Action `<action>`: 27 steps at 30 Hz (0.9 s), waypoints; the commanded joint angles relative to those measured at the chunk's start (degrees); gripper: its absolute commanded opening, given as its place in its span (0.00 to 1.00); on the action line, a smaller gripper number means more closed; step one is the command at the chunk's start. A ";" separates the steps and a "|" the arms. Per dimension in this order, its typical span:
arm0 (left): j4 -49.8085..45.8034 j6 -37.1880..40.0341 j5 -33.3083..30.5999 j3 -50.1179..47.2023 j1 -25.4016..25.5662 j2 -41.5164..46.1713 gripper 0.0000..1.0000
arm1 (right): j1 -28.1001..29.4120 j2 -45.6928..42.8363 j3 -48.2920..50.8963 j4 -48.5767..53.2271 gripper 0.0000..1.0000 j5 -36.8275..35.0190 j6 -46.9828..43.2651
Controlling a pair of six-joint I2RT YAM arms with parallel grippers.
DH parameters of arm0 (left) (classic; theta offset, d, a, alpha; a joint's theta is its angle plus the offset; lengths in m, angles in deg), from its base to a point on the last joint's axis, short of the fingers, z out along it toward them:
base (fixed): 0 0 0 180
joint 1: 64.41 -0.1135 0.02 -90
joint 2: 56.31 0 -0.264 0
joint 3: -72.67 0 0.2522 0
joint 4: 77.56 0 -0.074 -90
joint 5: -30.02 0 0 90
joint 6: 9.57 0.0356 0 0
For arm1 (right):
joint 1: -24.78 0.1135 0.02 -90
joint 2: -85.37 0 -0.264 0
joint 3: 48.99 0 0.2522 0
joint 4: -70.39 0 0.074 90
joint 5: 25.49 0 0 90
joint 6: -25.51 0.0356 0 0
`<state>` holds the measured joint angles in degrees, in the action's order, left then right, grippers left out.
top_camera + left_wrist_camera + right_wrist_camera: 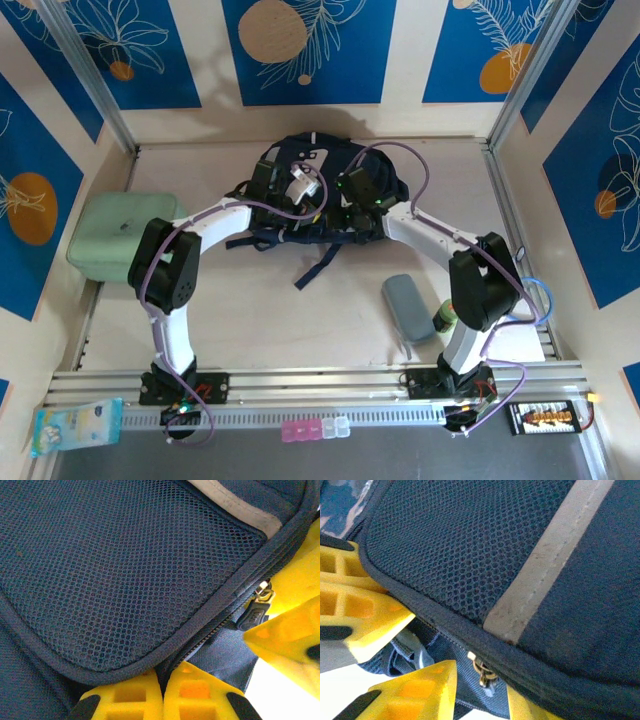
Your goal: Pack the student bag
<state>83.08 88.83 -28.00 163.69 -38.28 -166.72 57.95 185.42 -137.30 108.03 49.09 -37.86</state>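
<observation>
Your left gripper [162, 695] had its jaws pressed together just under the piped edge of the mesh panel [125, 570] on the student bag [285, 158]. The left wrist view did not settle whether a fold of fabric was nipped between them, but I judge you parked it there to steady that side. Your right gripper [432, 640] had its jaws parted at the seam, just short of the brass zipper pull [481, 672], and clamped on nothing I could make out. That placement read as lining up to catch the pull and run the zip open, since nothing can go in until the bag gapes. The right wrist view gave you the pull hanging under the piping near the grey trim stripe [545, 565], and also a loop of webbing [415, 650] to the left, outside the fingers. The left wrist view showed that pull from the other side, close against the right arm's yellow fingers [290, 630]. The top view gave you the layout — the bag lay at the far middle of the table [250, 320] with both arms converged on it and its straps [315, 265] trailing toward you. The mint-green case [120, 240] sat well off to the left and the grey-blue pouch [408, 305] near the right arm's base, both outside the bag.
</observation>
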 commanded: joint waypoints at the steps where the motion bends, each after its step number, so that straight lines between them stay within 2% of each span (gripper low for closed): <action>1: -1.69 -1.99 5.47 1.98 -0.07 1.82 0.00 | 0.53 2.13 -2.60 -2.28 0.30 -4.61 0.02; 4: -1.72 -1.90 5.22 1.94 -0.03 1.61 0.00 | 0.41 3.24 -2.93 -3.75 0.22 -6.38 0.05; 7: -1.95 -1.59 3.37 1.76 -0.09 1.56 0.00 | 0.32 2.97 -3.29 -3.41 0.06 -7.72 0.07; 9: -1.91 -1.63 1.80 1.63 -0.19 1.51 0.00 | 0.27 1.75 -3.01 -1.42 0.02 -7.70 0.33; 14: -1.61 -1.90 -2.12 1.33 -0.63 1.51 0.00 | -0.97 -3.33 0.88 6.04 0.00 -7.46 1.88; 18: -1.80 -1.55 -1.16 1.50 -0.91 1.77 0.00 | -3.21 -6.49 3.81 6.95 0.00 -6.82 1.11; 27: -2.96 -1.04 -1.25 1.76 -1.12 2.13 0.00 | -5.48 -7.55 4.51 7.16 0.00 -7.98 -0.31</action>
<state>82.88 88.83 -29.11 163.84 -38.26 -166.72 53.99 180.28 -133.69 112.05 43.87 -37.49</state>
